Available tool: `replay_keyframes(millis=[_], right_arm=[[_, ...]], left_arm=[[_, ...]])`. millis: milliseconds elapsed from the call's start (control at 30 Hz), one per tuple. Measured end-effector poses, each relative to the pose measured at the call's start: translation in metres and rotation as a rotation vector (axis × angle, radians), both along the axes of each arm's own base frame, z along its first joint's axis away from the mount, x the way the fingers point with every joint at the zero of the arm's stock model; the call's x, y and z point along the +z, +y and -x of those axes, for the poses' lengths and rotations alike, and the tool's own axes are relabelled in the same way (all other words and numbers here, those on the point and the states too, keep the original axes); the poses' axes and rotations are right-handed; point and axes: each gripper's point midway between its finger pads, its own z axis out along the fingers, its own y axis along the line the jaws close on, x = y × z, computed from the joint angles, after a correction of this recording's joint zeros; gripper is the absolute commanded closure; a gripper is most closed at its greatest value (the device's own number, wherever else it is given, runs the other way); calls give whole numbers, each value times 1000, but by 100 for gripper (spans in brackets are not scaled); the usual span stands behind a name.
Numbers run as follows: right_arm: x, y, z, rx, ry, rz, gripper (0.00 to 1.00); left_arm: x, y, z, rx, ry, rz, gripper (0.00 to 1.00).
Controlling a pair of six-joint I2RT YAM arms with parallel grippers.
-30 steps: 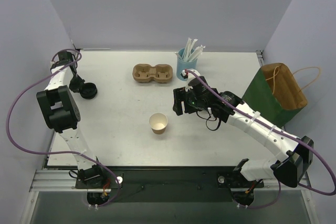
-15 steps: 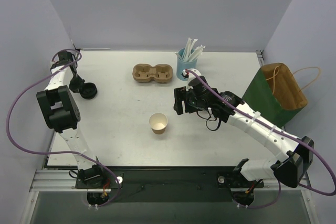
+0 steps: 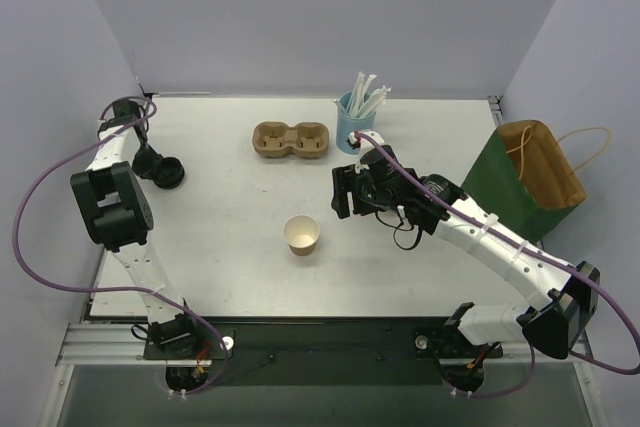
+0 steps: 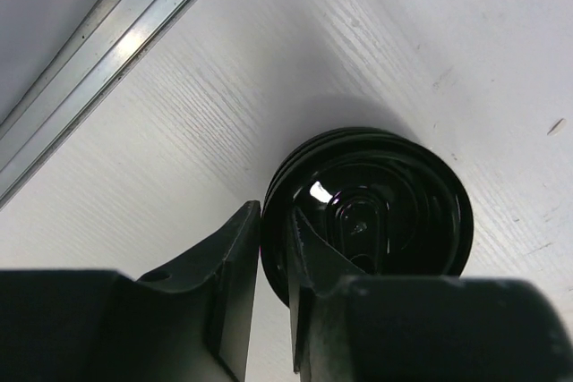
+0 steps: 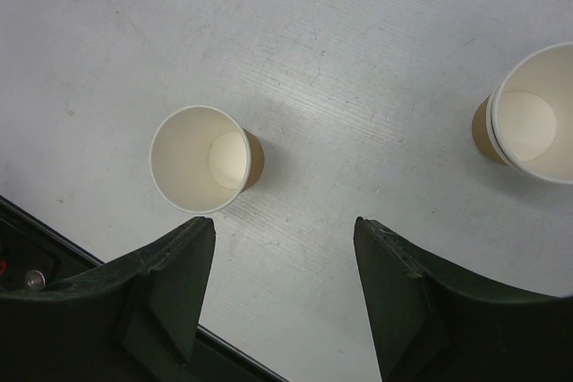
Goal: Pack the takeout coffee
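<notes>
Right wrist view: the right gripper [image 5: 282, 225] hangs spread and empty, its two fingers wide apart above the table [image 5: 376, 33].

The cup [image 5: 206, 160] looks empty, so it is probably very light and easy to tip or slide. Its thin paper wall would likely buckle under a hard squeeze. The best hold is probably across the wall just under the stiffer rolled rim, closed gently.

It stands upright and open-mouthed just beyond the finger on the picture's left. It is off the line of the gap, not between the fingers and touching neither. From above it sits mid-table toward the near edge, near the gripper but apart from it.

A second cup [image 5: 528, 114] shows at the picture's right edge, well apart from the first; I cannot find it from above.

The left gripper [image 4: 270, 230] is nearly pressed together, its fingers astride the rim of a black lid [image 4: 376, 212] at the table's left side, well apart from the cup.
</notes>
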Motion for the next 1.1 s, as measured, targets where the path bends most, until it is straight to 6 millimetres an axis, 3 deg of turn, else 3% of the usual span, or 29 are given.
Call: replay_keyframes(millis=[167,267,433,500,533,600,733,833,1000,1100], right_arm=[[0,0,0,0,-1,1,36],[0,0,0,0,-1,1,36],[0,0,0,0,-1,1,36],[0,0,0,0,-1,1,36],[0,0,0,0,-1,1,36],[0,0,0,0,-1,1,36],[0,0,0,0,-1,1,36],[0,0,0,0,-1,1,36],[2,2,-1,1,0,-7,37],[10,14,-6,6,5,-48,37]], left_arm=[[0,0,1,-1,4,0,88],[0,-1,2,-5,10,1,90],[6,-2,5,-8,30,-20,76],[10,-3,5,-10,33,-27,86],[11,-3,6,-11,35,-30,100],[13,-4,5,-20,38,-33,100],[13,-3,8,-22,50,-38,89],[14,-3,10,-23,62,-43,100],[19,-3,12,-23,57,-45,100],[31,-6,12,-27,30,-39,100]])
